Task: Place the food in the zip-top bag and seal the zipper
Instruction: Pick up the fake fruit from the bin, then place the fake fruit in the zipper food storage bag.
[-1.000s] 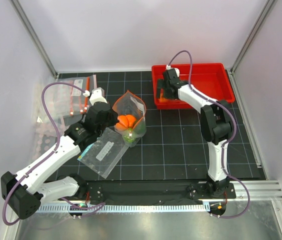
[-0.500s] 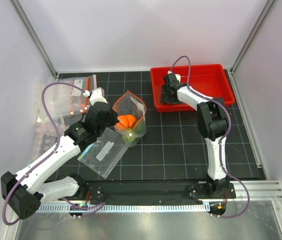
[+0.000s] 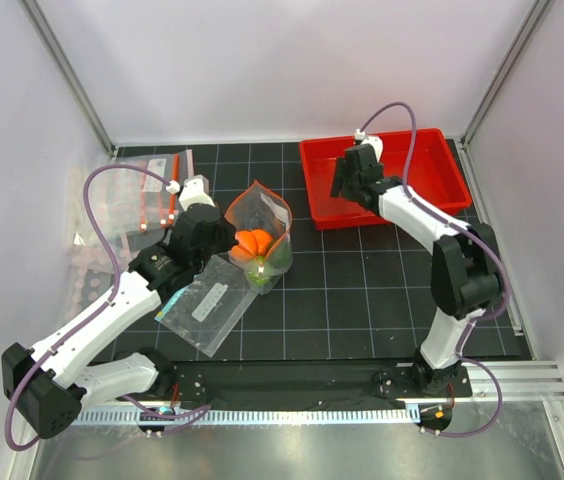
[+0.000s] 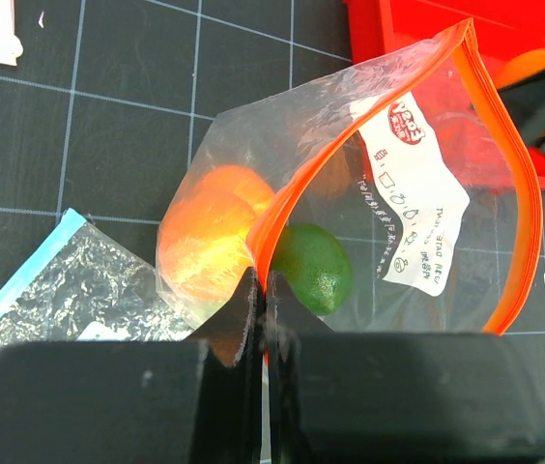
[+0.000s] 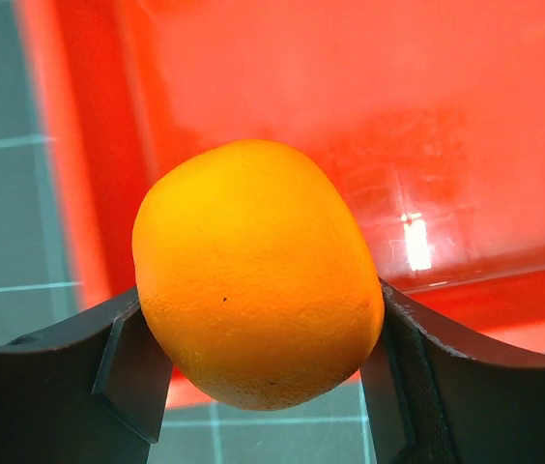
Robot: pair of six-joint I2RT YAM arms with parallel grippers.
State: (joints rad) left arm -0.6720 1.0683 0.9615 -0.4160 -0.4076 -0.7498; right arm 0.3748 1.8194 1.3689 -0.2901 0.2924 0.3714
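**Bag pinched open, one orange in the air**

Nearest the near edge of the tabletop (image 3: 362, 300), left of centre, a teal-edged pouch (image 3: 202, 305) lay flat. Just beyond it the left claw (image 4: 258, 295) was closed tight on the zipper (image 4: 504, 193), pinching the near side of the red-orange strip. The zip-top bag (image 4: 350, 164) sat left of the tabletop's centre. Its long axis ran near to far, with the bottom toward the near edge and the gaping mouth raised toward the far edge. Orange fruits (image 4: 210, 232) and a dark green fruit (image 4: 311, 269) lay inside at the bottom. The white label (image 4: 413, 213) carried a red oval logo and rows of small dark marks, too fine to read.

At the far right corner, the right claw (image 5: 263, 348) gripped an orange fruit (image 5: 258, 271) between both fingers. It hung over the left part of the red tray (image 3: 432, 170).
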